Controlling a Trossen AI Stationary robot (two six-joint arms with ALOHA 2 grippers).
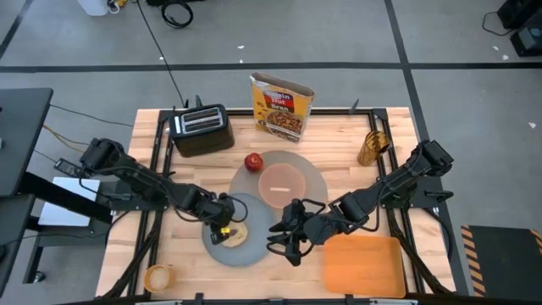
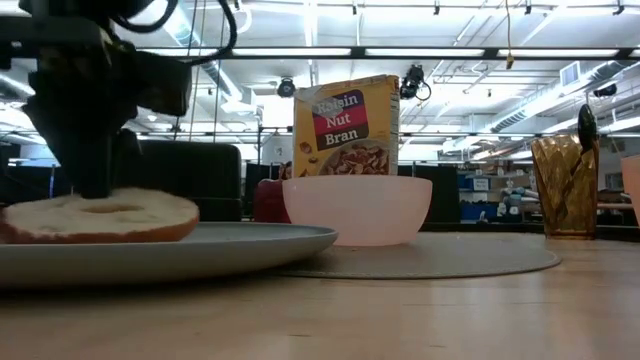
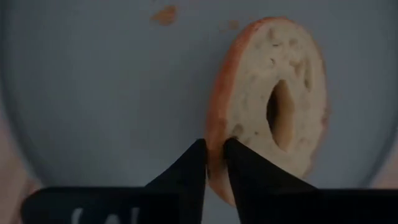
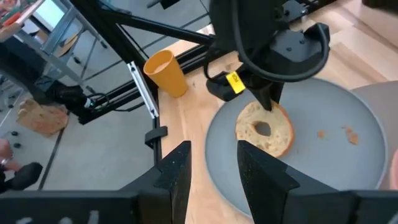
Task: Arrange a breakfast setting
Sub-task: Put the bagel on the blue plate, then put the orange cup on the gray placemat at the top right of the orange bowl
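High view — one bagel (pinched by left gripper), one grey plate.

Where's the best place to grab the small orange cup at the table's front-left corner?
Grip the small orange cup across its rim from straight above: it stands upright, mouth open, apart from the grey plate. The left gripper, by the bagel, is nearer than the open right gripper.
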